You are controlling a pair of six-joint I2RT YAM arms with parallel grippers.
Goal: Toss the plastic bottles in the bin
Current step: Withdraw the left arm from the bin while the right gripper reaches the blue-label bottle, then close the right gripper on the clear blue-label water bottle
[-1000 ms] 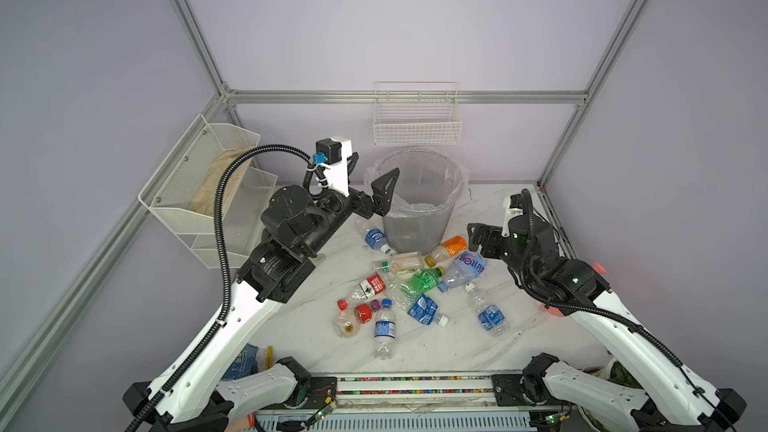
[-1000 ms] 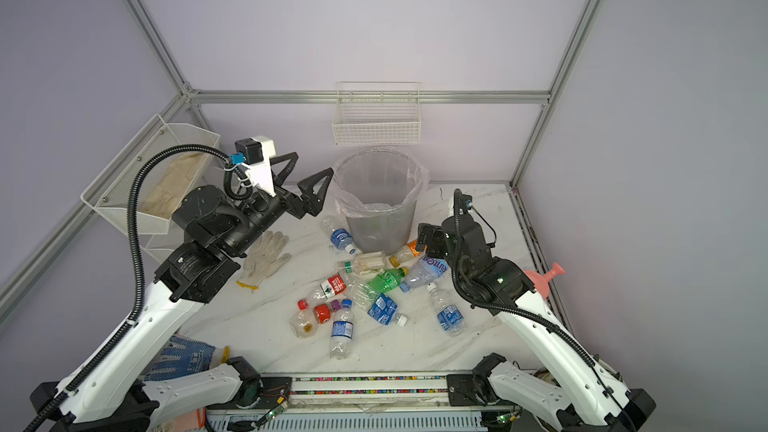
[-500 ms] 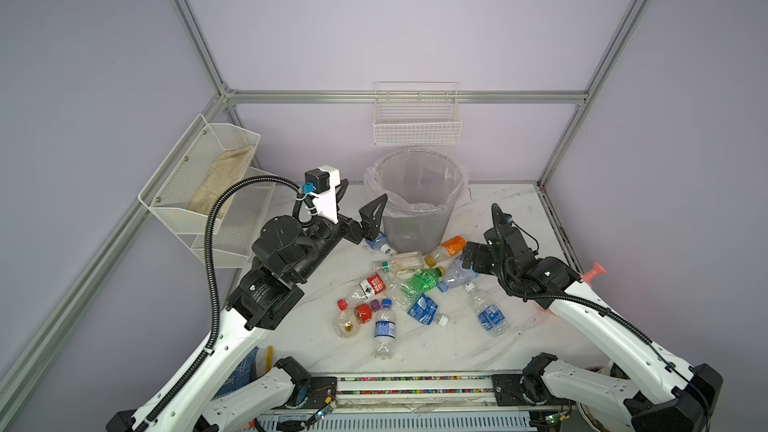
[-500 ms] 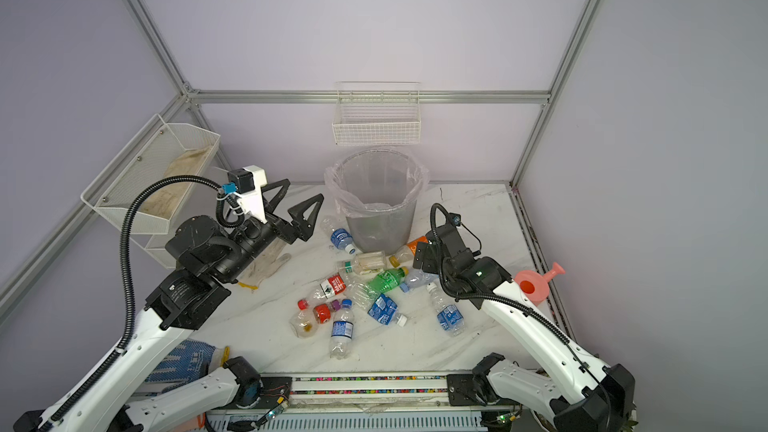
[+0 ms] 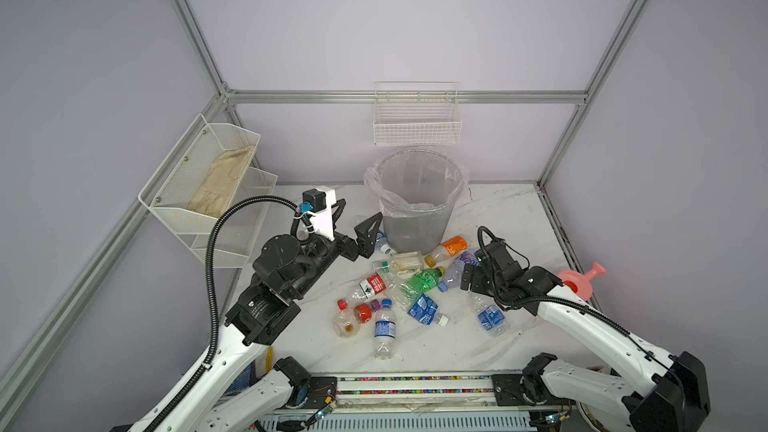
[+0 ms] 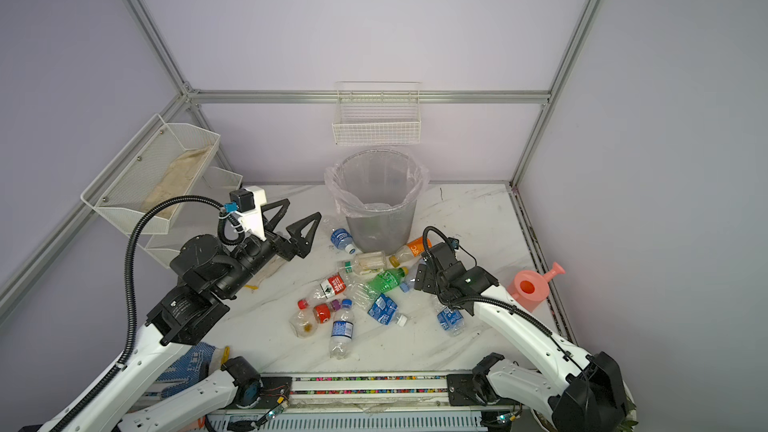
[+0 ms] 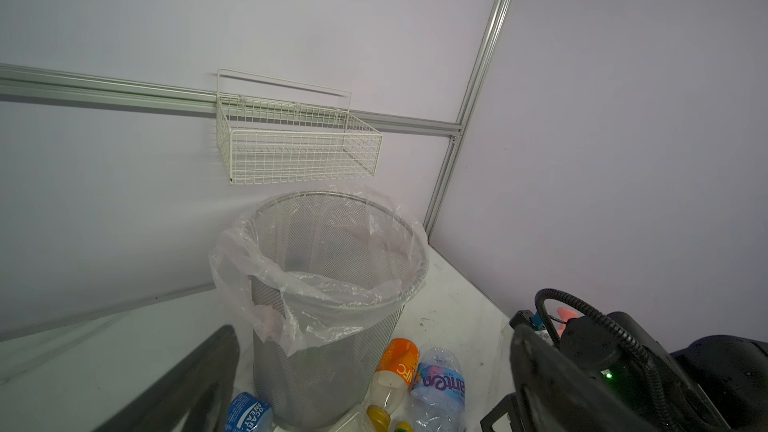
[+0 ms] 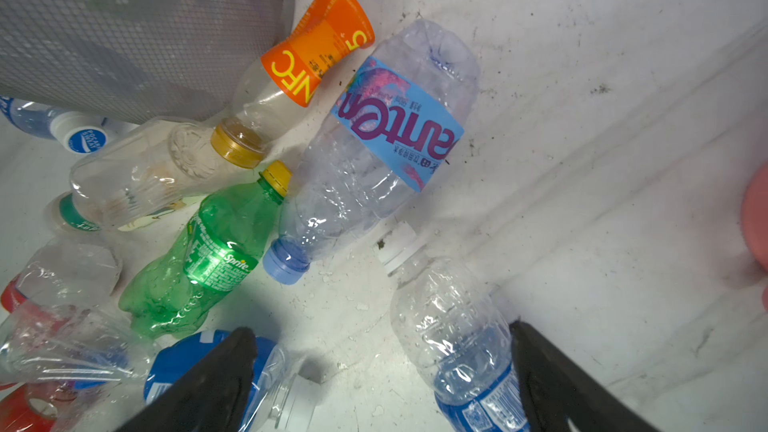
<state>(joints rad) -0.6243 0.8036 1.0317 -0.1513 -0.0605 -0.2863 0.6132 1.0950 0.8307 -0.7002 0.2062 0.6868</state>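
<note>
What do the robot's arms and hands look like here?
White shells with black joints on both. The left arm carries a black corrugated hose to a white camera block; the right arm has thin black cables and a green light. The left hand has black open-triangle fingers; the right hand has black fingers too.

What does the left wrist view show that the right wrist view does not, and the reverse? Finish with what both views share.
Only the left wrist view: the white wire wall basket on the wall, and the open, bag-lined rim of the bin. Only the right wrist view: the white-capped bottle with the dark blue label, lying on the table. Both: the bin's mesh wall, and beside it the orange NFC bottle and the crumpled bottle with the light blue label, side by side.
</note>
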